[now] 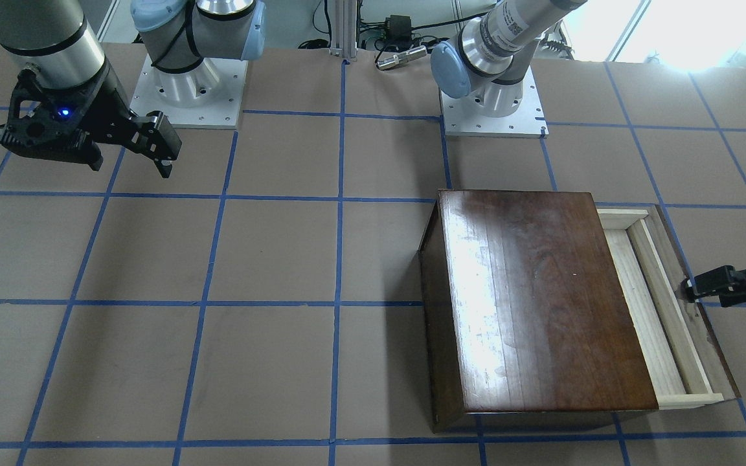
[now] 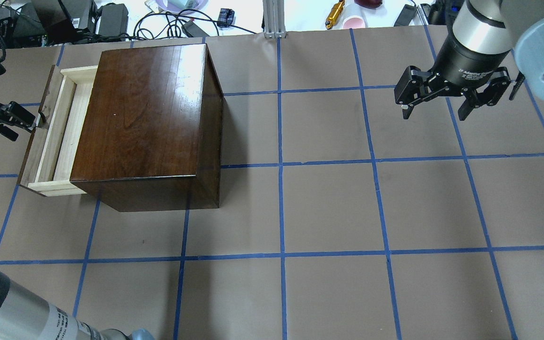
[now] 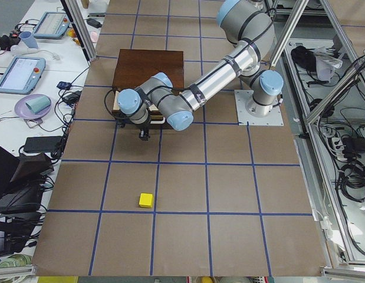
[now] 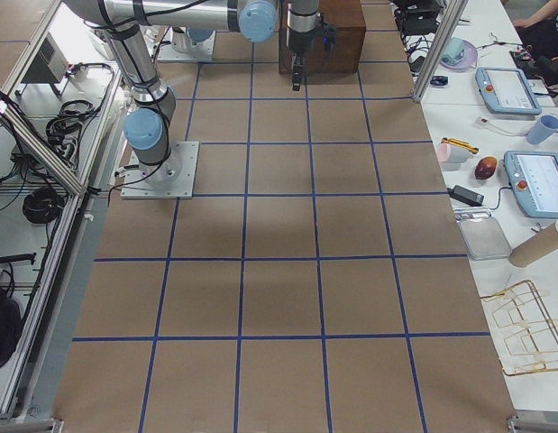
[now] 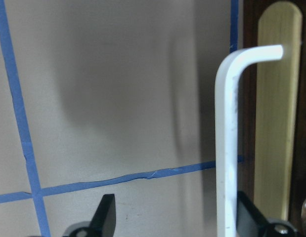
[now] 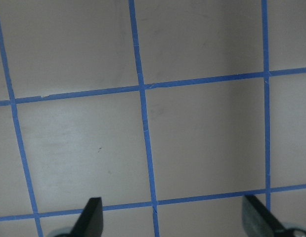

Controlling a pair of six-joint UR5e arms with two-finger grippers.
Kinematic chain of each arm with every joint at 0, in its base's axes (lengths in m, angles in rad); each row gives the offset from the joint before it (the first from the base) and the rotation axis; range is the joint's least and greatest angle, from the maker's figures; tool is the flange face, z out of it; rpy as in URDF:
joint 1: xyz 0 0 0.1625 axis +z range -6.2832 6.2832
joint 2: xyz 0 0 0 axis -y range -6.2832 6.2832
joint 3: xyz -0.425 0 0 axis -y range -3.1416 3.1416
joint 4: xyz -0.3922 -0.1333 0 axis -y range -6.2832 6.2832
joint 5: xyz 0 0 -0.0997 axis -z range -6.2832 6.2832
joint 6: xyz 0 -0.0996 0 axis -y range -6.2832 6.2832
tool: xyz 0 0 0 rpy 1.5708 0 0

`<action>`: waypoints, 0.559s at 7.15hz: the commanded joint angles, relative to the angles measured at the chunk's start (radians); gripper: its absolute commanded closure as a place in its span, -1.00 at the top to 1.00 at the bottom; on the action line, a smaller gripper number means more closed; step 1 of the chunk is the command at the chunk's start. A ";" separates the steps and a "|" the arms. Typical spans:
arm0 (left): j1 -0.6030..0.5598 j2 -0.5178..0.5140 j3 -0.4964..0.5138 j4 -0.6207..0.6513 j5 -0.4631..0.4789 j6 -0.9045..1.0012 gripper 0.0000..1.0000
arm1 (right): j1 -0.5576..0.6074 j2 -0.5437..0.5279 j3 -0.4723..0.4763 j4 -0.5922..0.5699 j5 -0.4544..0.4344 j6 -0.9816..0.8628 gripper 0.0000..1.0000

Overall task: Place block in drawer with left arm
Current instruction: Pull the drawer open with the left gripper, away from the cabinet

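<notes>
The yellow block (image 3: 145, 200) lies on the table in the exterior left view, well away from the dark-brown box (image 2: 144, 118). The drawer (image 2: 59, 132) is pulled partly out of the box and its pale wood tray (image 1: 645, 310) holds nothing. My left gripper (image 2: 21, 127) is at the drawer's front panel. In the left wrist view the gripper (image 5: 177, 217) is open, with the white drawer handle (image 5: 227, 138) just inside one finger (image 5: 249, 212). My right gripper (image 2: 435, 111) is open and empty, above the table far from the box.
Cables, chargers and small items lie past the table's far edge (image 2: 111, 19). Tablets and bowls sit on the side bench (image 3: 29, 65). Blue tape lines grid the brown table (image 2: 281, 208). The arm bases (image 1: 185, 97) stand at the robot's side.
</notes>
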 commanded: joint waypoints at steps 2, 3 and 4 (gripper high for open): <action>0.000 0.002 0.001 0.008 0.012 -0.001 0.69 | 0.000 0.000 0.000 0.000 0.000 0.000 1.00; 0.000 0.009 0.001 0.006 0.004 -0.004 0.70 | 0.000 0.000 0.000 0.000 0.000 0.000 1.00; 0.000 0.021 0.001 0.005 0.004 -0.006 0.70 | 0.000 0.000 0.000 0.000 0.000 0.000 1.00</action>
